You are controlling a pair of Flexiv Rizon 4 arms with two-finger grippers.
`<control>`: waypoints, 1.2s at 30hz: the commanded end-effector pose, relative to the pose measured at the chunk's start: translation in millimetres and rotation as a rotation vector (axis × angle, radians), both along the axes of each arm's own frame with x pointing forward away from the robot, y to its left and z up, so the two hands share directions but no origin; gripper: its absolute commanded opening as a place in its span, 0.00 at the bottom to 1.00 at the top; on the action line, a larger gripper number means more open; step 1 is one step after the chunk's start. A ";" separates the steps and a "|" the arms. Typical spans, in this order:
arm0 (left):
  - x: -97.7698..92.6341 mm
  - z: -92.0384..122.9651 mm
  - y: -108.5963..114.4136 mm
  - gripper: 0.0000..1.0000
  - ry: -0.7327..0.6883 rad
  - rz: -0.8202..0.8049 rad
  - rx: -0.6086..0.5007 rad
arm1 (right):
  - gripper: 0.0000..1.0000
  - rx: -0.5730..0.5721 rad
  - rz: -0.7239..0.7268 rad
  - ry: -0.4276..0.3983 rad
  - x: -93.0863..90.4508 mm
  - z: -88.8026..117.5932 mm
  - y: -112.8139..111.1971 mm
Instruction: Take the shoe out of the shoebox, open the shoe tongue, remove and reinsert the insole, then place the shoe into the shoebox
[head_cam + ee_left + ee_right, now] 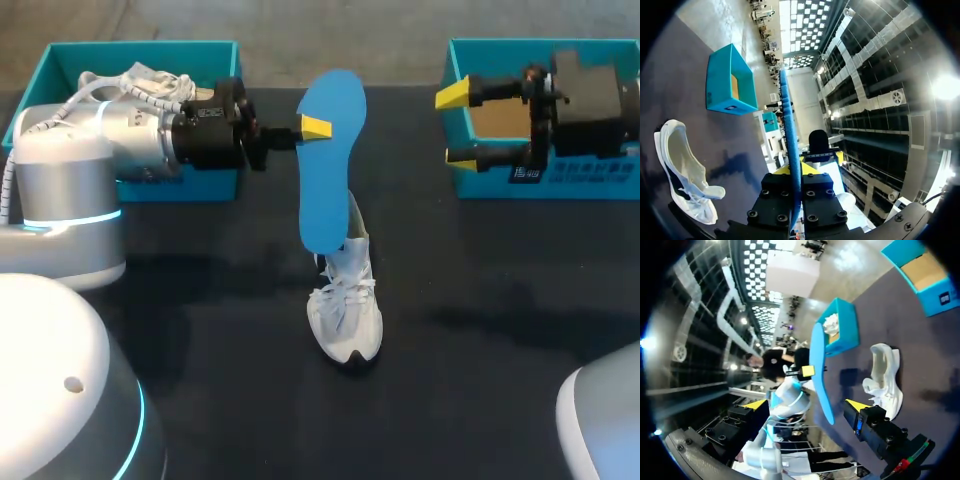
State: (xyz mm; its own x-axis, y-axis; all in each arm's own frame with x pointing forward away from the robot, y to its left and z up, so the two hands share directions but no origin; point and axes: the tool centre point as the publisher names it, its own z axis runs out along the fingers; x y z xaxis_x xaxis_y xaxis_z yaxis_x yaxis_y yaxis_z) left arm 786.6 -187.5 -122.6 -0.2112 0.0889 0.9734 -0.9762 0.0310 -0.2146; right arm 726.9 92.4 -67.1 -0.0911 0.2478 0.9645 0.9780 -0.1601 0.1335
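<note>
A white shoe (pixel 345 300) lies on the dark table, toe towards the front; it also shows in the left wrist view (pixel 682 170) and the right wrist view (pixel 885 377). My left gripper (pixel 310 128) is shut on the upper part of a blue insole (pixel 325 160), which hangs upright with its lower end at the shoe's heel opening. Seen edge-on, the insole (pixel 790 135) runs out between the left fingers. My right gripper (pixel 455 125) stands open and empty over the right shoebox (pixel 600 185). From its own view the right gripper (pixel 807 405) faces the insole (pixel 820 375) at a distance.
A second blue shoebox (pixel 60 70) at the back left holds a white shoe or paper (pixel 145 85). The right box (pixel 720 85) shows a brown cardboard bottom. Dark table stretches around the shoe on both sides.
</note>
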 end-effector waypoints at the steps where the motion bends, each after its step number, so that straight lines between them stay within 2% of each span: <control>1: -0.6 -0.1 -0.2 0.00 0.000 0.001 0.002 | 1.00 0.206 0.029 -0.035 -2.2 -7.9 3.0; 14: -0.6 -0.1 -0.2 0.00 0.000 0.001 0.002 | 1.00 0.147 0.024 -0.012 3.7 -21.2 0.9; 36: -0.6 -0.1 -0.2 0.00 0.000 0.001 0.002 | 1.00 0.149 0.015 -0.013 6.6 -21.9 2.4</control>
